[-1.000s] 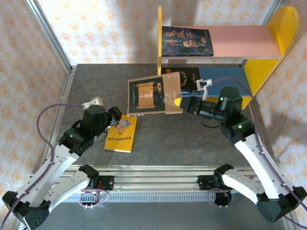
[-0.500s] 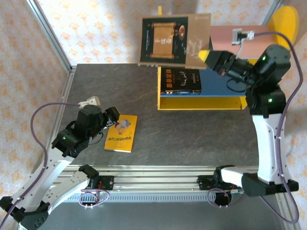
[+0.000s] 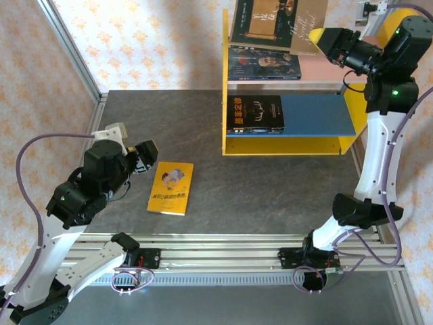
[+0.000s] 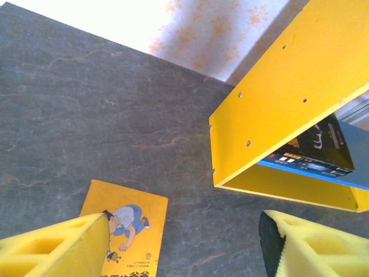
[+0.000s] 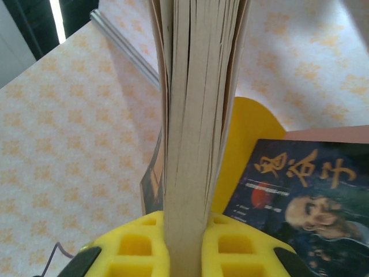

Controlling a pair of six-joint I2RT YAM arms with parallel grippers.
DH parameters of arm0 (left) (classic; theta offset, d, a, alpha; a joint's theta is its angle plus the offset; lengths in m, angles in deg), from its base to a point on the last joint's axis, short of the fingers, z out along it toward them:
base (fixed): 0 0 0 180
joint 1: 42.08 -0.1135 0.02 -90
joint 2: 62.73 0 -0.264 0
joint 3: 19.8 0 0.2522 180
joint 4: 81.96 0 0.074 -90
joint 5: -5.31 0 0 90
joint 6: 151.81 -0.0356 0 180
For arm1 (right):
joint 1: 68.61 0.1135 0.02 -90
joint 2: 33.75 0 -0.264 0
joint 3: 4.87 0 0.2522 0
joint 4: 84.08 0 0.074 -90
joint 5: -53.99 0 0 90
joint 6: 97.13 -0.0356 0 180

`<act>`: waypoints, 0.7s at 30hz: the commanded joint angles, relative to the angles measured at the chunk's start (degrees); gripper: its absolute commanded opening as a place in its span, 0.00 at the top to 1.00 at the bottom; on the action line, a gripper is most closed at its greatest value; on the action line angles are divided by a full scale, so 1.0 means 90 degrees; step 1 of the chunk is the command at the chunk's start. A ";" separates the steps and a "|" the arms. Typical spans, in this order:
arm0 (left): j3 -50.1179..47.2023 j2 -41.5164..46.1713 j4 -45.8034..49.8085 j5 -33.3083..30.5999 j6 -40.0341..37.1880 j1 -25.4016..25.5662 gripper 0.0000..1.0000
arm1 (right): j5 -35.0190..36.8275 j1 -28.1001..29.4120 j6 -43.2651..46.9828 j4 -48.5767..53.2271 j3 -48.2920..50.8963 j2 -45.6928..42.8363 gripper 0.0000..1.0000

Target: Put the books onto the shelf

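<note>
Counting four books, one shelf (image 3: 224,81), tan book (image 3: 277,20) clamped in right gripper (image 3: 323,40) above it, page edges (image 5: 184,144) plain from the wrist, dark book (image 3: 264,64) on pink board (image 3: 338,64), black book (image 3: 255,113) on blue board (image 3: 318,112), yellow book (image 3: 171,188) on table (image 3: 270,183), left gripper (image 4: 184,231) spread, empty.

Bright, even light with soft shadows; the close book (image 5: 190,144) looks slightly blurred.
</note>
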 commanded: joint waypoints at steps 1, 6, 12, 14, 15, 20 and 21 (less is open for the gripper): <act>0.0094 -0.0102 0.0259 -0.0118 -0.0367 0.0021 0.30 | -0.0415 -0.0125 0.0065 -0.0169 -0.0318 0.0109 0.99; 0.0186 -0.0203 0.0317 -0.0118 -0.0592 0.0020 0.30 | -0.0567 -0.0130 0.0498 0.0290 -0.0368 0.0494 0.99; 0.0139 -0.0403 0.0177 -0.0075 -0.0767 0.0019 0.30 | -0.0581 -0.0076 0.1188 0.0957 -0.0207 0.0645 0.98; 0.0097 -0.0441 0.0108 0.0007 -0.0759 0.0013 0.30 | -0.0588 -0.0048 0.1331 0.1057 -0.0132 0.0656 0.98; 0.0068 -0.0439 0.0051 0.0068 -0.0758 0.0017 0.30 | -0.0568 -0.0028 0.1382 0.1104 -0.0099 0.0664 0.98; -0.0022 -0.0419 -0.0083 0.0105 -0.0708 0.0019 0.30 | -0.0612 0.0078 0.1637 0.1352 -0.0038 0.0780 0.98; -0.0028 -0.0419 -0.0099 0.0113 -0.0705 0.0012 0.30 | -0.0637 0.0109 0.1716 0.1420 -0.0050 0.0810 0.98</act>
